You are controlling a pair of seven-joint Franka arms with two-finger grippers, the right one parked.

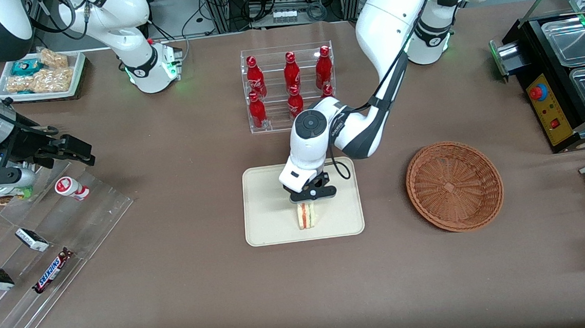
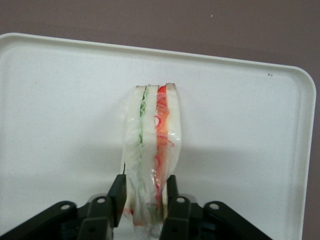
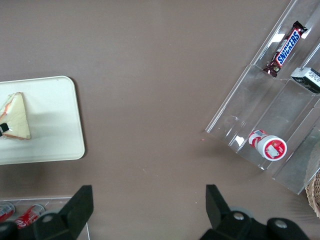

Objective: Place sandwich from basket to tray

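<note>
The sandwich (image 1: 306,216) is standing on its edge on the tray (image 1: 265,222), its red and green filling facing up toward the wrist camera. The gripper (image 2: 145,192) is sitting directly above it, its two fingers (image 2: 118,192) closed against the bread faces and pinching the wedge between them. The basket (image 1: 454,185) is lying beside the tray, toward the working arm's end of the table. A rack of red bottles (image 1: 289,84) is standing farther from the front camera than the tray.
</note>
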